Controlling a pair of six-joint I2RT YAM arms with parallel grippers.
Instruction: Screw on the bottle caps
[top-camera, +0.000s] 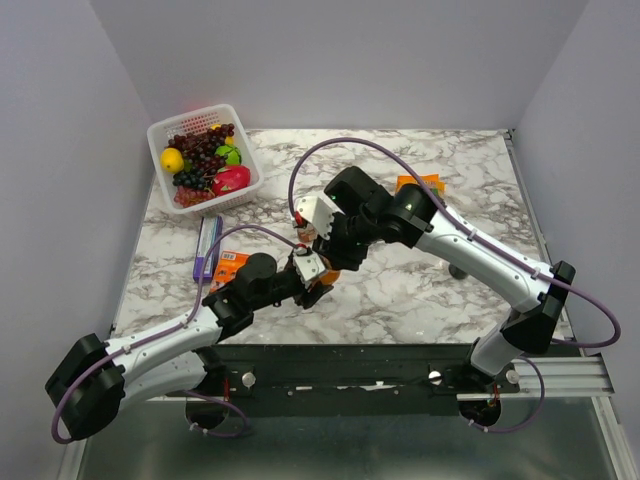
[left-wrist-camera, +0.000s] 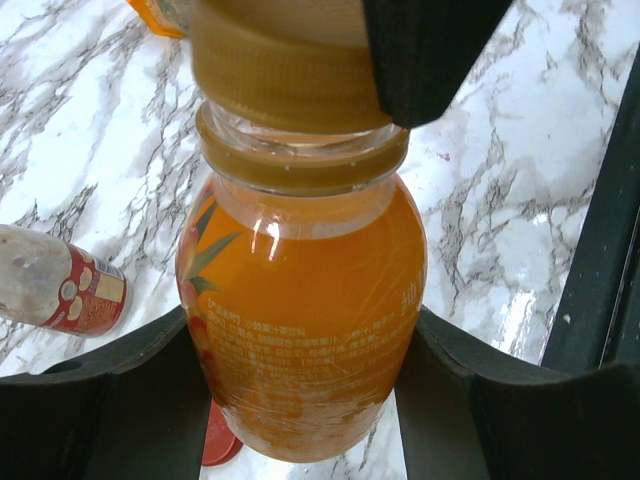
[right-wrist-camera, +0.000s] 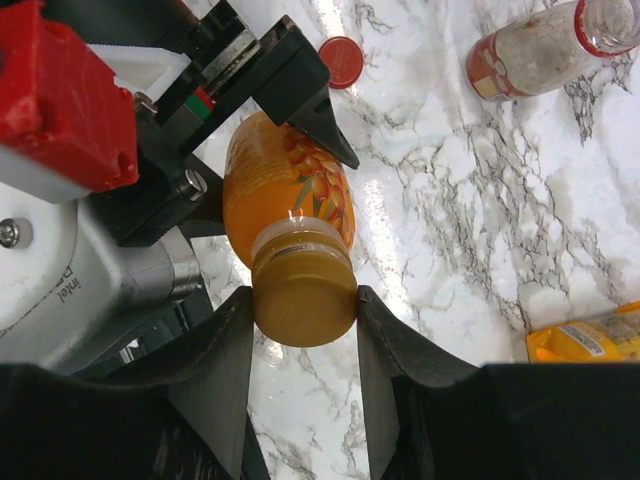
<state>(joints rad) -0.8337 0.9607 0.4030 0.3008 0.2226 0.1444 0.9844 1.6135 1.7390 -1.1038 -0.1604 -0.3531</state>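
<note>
Orange cap, pinched by our right gripper, sits on the neck of the orange bottle clamped in our left gripper at mid-table; we should hold cap and neck coaxial while turning.

Orange cap on orange bottle

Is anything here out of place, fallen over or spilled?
Yes. The clear bottle stands upright on the table, uncapped, its red cap lying apart from it. No spill shows. The left gripper holds the orange bottle and the right gripper is closed on its orange cap.
</note>
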